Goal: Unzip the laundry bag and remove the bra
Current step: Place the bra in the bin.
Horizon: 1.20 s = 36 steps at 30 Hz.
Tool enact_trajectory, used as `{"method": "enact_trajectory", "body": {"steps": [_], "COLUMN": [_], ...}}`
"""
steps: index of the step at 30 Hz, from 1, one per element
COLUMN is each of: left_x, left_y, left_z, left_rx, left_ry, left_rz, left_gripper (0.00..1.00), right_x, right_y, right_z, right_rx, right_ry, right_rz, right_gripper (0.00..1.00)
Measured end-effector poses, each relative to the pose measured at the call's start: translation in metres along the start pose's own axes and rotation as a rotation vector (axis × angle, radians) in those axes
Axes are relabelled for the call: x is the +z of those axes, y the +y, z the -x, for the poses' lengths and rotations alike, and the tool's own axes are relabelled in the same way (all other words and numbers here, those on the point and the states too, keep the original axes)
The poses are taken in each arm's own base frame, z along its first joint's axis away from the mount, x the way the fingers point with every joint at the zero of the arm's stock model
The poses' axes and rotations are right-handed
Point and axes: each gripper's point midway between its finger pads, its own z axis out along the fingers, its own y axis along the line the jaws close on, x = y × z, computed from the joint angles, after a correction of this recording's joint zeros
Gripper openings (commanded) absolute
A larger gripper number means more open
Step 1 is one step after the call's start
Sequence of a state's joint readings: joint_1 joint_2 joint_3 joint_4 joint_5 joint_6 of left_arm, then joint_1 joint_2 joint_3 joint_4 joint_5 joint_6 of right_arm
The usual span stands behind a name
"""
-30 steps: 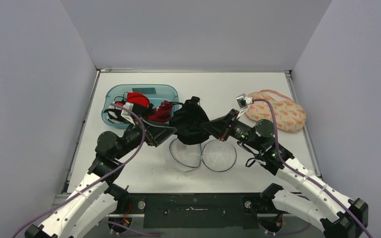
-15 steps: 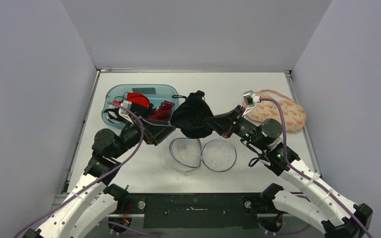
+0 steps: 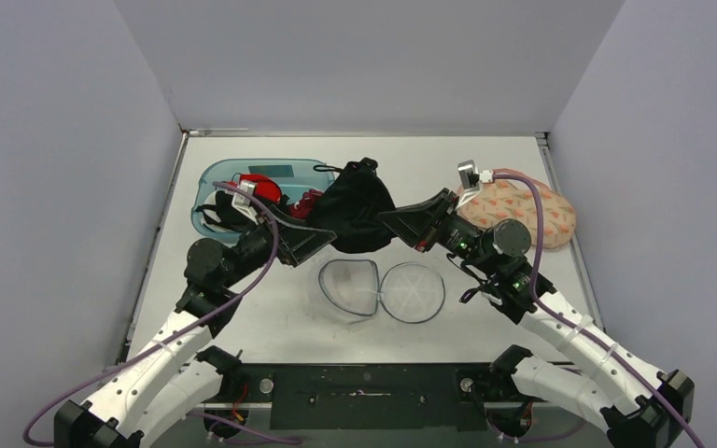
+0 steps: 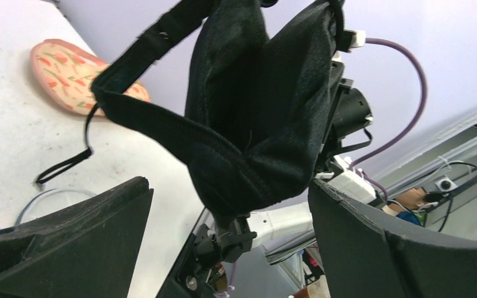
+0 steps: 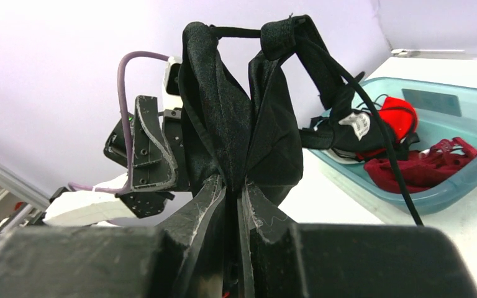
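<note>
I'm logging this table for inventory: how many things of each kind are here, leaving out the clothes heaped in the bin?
black bra, held up off the table: 1
open clear laundry bag: 1
patterned pouch: 1
teal bin: 1
Total: 4

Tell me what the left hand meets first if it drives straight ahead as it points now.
The black fabric bra: it hangs right ahead of the open left hand, pinched in the shut right hand. How far ahead it hangs is unclear.
</note>
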<state>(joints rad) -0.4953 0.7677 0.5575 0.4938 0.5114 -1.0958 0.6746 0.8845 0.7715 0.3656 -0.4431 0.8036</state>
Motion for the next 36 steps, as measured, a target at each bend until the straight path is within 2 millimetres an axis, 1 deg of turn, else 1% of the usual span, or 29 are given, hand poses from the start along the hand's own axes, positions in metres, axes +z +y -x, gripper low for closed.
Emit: {"method": "enact_trajectory", "body": {"steps": [3,4,6,8,10,13,18,20,21,22,23,24,25,26,27,28,30,32,33,35,36], "left_x": [0.002,0.003,0.005,0.007,0.010,0.012,0.015,0.016,0.016,0.017,0.017,0.017,0.017,0.017,0.017,0.016,0.014,0.011,0.010,0.008,0.008], "left_y": [-0.007,-0.009,-0.011,-0.011,-0.010,-0.008,-0.003,-0.001,0.000,0.001,0.002,0.003,0.004,0.005,0.007,0.010,0.014,0.017,0.017,0.017,0.017], "left_z": [0.002,0.003,0.003,0.003,0.003,0.002,0.001,0.001,0.000,0.000,0.000,0.001,0.001,0.001,0.001,0.001,0.001,0.004,0.009,0.024,0.034], "left_rx": [-0.008,-0.008,-0.015,-0.023,-0.035,-0.048,-0.059,-0.062,-0.063,-0.064,-0.060,-0.060,-0.056,-0.059,-0.055,-0.052,-0.041,-0.023,-0.009,0.027,0.045], "left_ry": [-0.005,-0.006,-0.006,-0.004,-0.004,0.000,0.004,0.005,0.005,0.004,0.003,0.002,-0.001,-0.003,-0.005,-0.005,-0.007,-0.014,-0.022,-0.051,-0.068], "left_rz": [-0.035,-0.044,-0.059,-0.066,-0.072,-0.072,-0.061,-0.054,-0.051,-0.048,-0.044,-0.043,-0.037,-0.032,-0.020,-0.008,0.026,0.065,0.087,0.142,0.167], "left_gripper": [1.00,0.96,0.92,0.87,0.78,0.63,0.46,0.31,0.25,0.19,0.13,0.06,0.03,0.00,0.00,0.00,0.00,0.00,0.00,0.00,0.00], "right_x": [0.003,0.004,0.005,0.007,0.007,0.008,0.011,0.011,0.011,0.011,0.012,0.011,0.011,0.011,0.010,0.009,0.006,0.003,0.001,-0.007,-0.013], "right_y": [0.003,0.003,0.002,-0.001,-0.005,-0.004,0.001,0.000,-0.001,-0.001,-0.003,-0.005,-0.007,-0.009,-0.012,-0.014,-0.020,-0.021,-0.021,-0.016,-0.013], "right_z": [-0.001,-0.002,-0.006,-0.011,-0.015,-0.019,-0.027,-0.028,-0.028,-0.029,-0.029,-0.030,-0.031,-0.032,-0.034,-0.036,-0.039,-0.035,-0.031,-0.017,-0.006], "right_rx": [0.037,0.048,0.071,0.090,0.100,0.099,0.077,0.068,0.064,0.061,0.058,0.058,0.059,0.061,0.063,0.061,0.054,0.038,0.023,-0.023,-0.057], "right_ry": [-0.005,-0.007,-0.007,0.002,0.008,0.012,0.018,0.017,0.017,0.017,0.017,0.019,0.021,0.026,0.035,0.045,0.078,0.095,0.099,0.092,0.076], "right_rz": [0.027,0.037,0.050,0.051,0.044,0.043,0.041,0.034,0.031,0.026,0.019,0.009,-0.001,-0.013,-0.027,-0.042,-0.090,-0.129,-0.152,-0.193,-0.216], "right_gripper": [0.05,0.05,0.05,0.05,0.05,0.05,0.05,0.05,0.07,0.15,0.33,0.56,0.73,0.87,0.99,0.91,0.90,0.90,0.90,0.90,0.90]}}
